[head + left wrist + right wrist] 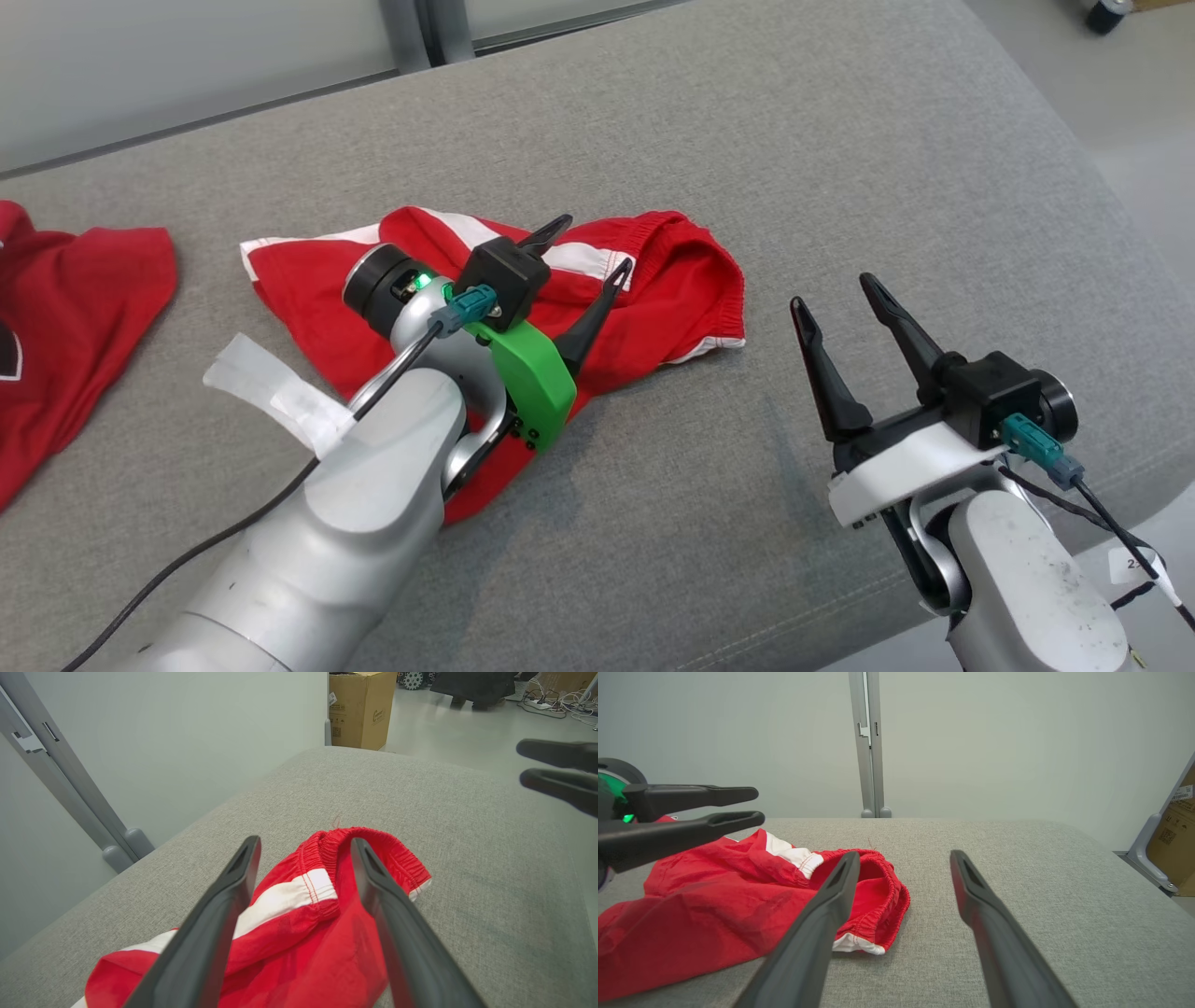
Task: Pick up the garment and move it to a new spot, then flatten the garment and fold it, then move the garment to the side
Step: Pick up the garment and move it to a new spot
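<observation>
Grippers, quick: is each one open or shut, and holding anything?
Left gripper: open, over the red shorts, holding nothing.
Right gripper: open, empty, off to the side of the shorts.

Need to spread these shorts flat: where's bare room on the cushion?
Widest bare patch: grey cushion right of the red shorts, around the right gripper, out to the right edge. Also the far strip behind them. Crowded leftward: left gripper, white tape, another red garment.

Left tool (594, 245) over garment (677, 289); right tool (833, 291) beside.
</observation>
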Controlling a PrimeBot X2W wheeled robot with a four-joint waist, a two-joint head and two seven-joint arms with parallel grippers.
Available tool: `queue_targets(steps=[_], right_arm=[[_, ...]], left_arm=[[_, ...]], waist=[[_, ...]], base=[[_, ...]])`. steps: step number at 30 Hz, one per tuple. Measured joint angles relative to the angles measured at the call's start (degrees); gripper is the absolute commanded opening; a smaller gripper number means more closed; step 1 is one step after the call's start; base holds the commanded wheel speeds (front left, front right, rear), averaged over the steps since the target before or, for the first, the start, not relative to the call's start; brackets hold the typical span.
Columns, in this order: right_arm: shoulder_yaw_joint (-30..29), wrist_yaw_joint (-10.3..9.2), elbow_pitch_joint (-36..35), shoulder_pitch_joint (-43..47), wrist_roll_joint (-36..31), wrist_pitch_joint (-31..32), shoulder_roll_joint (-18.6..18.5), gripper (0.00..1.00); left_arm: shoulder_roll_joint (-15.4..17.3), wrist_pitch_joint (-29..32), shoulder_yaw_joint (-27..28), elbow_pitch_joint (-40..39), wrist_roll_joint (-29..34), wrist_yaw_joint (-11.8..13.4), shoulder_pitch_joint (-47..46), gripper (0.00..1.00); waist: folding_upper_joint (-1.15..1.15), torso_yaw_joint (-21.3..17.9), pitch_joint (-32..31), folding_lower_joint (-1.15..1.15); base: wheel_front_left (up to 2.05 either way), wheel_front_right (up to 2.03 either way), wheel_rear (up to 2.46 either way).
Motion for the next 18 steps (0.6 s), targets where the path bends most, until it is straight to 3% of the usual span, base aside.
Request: queue_targets(steps=[10, 18], right_arm=[[0.3, 1.94, 8.4, 0.2, -2.2, 0.0, -6.4, 1.00], [1.3, 3.05, 14.7, 0.2, -2.4, 0.9, -8.8, 1.00]], left_arm=[[0.0, -2.6, 0.5, -2.1, -3.7, 0.6, 5.1, 1.00], [0.0, -3.5, 1.8, -4.2, -5.4, 2.2, 10.2, 1.00]], waist=[[0.00, 5.8, -2.5, 0.00], [0.00, 11.3, -4.2, 0.00]], base=[[0.00, 0.00, 0.00], [0.00, 0.00, 0.00]])
